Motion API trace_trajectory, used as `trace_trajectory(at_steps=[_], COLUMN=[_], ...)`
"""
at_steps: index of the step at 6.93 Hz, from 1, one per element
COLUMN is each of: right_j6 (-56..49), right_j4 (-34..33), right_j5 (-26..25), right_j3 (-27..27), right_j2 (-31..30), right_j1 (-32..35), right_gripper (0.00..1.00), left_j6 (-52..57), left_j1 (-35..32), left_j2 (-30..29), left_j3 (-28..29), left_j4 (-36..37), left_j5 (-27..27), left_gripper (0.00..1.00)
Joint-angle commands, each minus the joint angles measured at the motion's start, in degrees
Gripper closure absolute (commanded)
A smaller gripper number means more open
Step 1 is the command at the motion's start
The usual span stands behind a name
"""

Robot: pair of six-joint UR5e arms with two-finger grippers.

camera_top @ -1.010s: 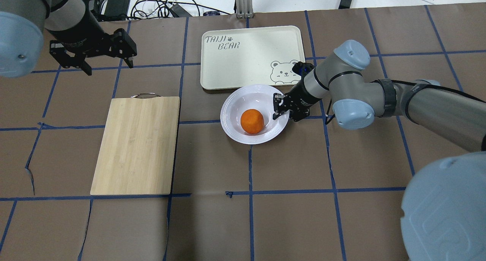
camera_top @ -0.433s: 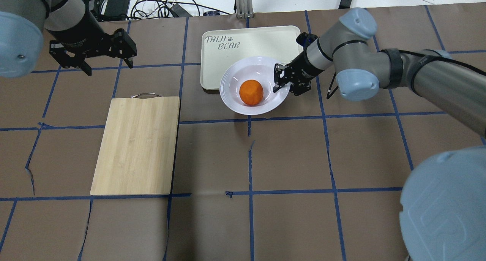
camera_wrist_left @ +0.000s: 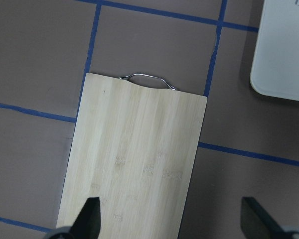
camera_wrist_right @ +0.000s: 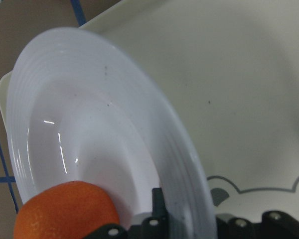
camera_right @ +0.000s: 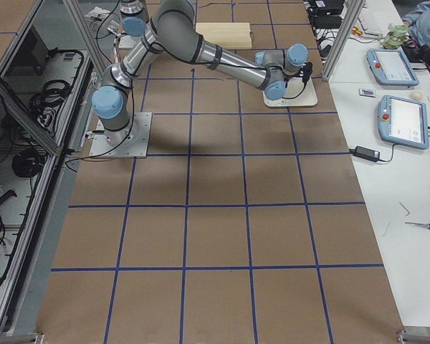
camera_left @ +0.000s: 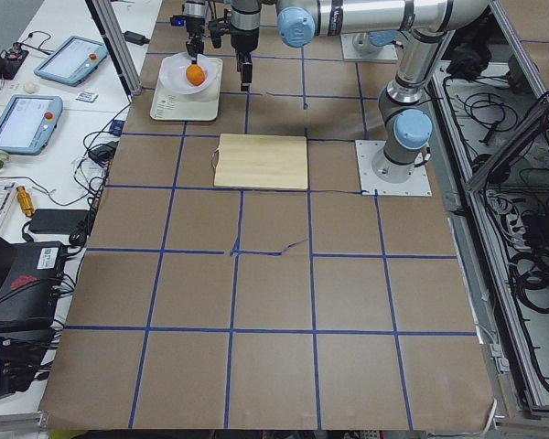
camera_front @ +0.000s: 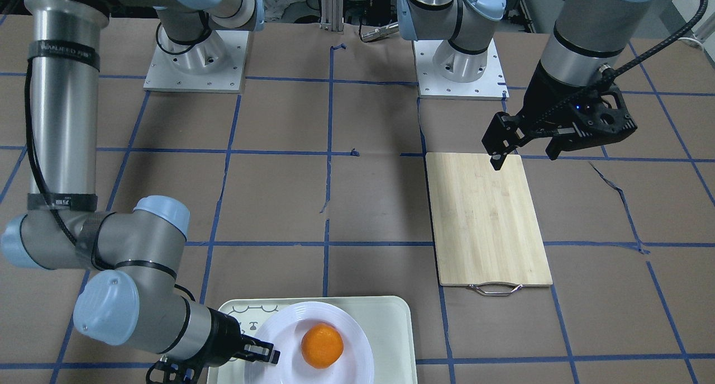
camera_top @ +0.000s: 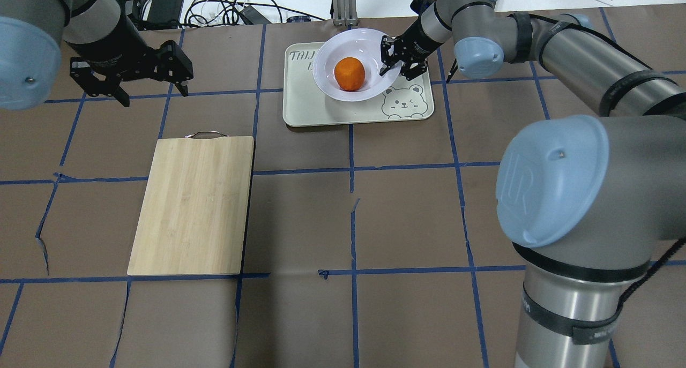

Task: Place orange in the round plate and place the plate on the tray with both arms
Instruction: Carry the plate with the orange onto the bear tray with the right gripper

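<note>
The orange point(camera_top: 349, 73) lies in the sunken centre of the round plate point(camera_top: 343, 44). My right gripper point(camera_top: 387, 64) is shut on the plate's right rim and holds it over the far half of the tray point(camera_top: 321, 113), apparently slightly lifted. From the front, the orange point(camera_front: 322, 345) shows in the plate point(camera_front: 346, 367) over the tray point(camera_front: 391, 328), with the right gripper point(camera_front: 271, 355) on the rim. The right wrist view shows one finger point(camera_wrist_right: 158, 199) on the plate point(camera_wrist_right: 114, 124). My left gripper point(camera_top: 128, 84) hangs open and empty at the far left.
A bamboo cutting board point(camera_top: 193, 204) with a metal handle lies left of centre; my left gripper point(camera_front: 525, 152) hovers past its far end. Cables and boxes lie beyond the table's back edge. The bear face point(camera_top: 401, 101) on the tray's near right corner is uncovered.
My right arm has carried the plate with the orange from the table in front of the tray to over the tray's far half. The left arm has not moved.
</note>
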Motion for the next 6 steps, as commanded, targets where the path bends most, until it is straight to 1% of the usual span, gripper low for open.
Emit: trace_trajectory(at_steps=[1,2,3,4,5,6], right_j6=[0.3,2.2,2.4,1.0,-4.3,-13.0], right_j4=[0.2,0.3,0.3,1.0,5.4,7.8], right_j5=[-0.8,-1.0,-1.9,-5.5,-10.0,-16.1], right_j3=[-1.8,-1.8,-1.8,-2.2,-2.8,-3.7], right_j2=[2.2,1.7,1.0,-0.1,-3.1,-5.8], right_j1=[0.0,0.0,0.0,-0.1,-0.1,-0.2], right_gripper=[0.72,0.30,0.02,0.00,0.00,0.00], left_j6=[0.0,0.0,0.0,0.0,0.0,0.0], left_j1=[-0.1,-0.1,-0.2,-0.2,-0.2,-0.2], left_j2=[0.0,0.0,0.0,0.0,0.0,0.0], left_j3=[-0.1,-0.1,-0.2,-0.3,-0.3,-0.4], left_j4=[0.0,-0.1,-0.2,-0.1,-0.1,-0.2], left_j5=[-0.2,-0.2,-0.2,-0.5,-0.4,-0.4], left_gripper=[0.00,0.00,0.00,0.00,0.00,0.00])
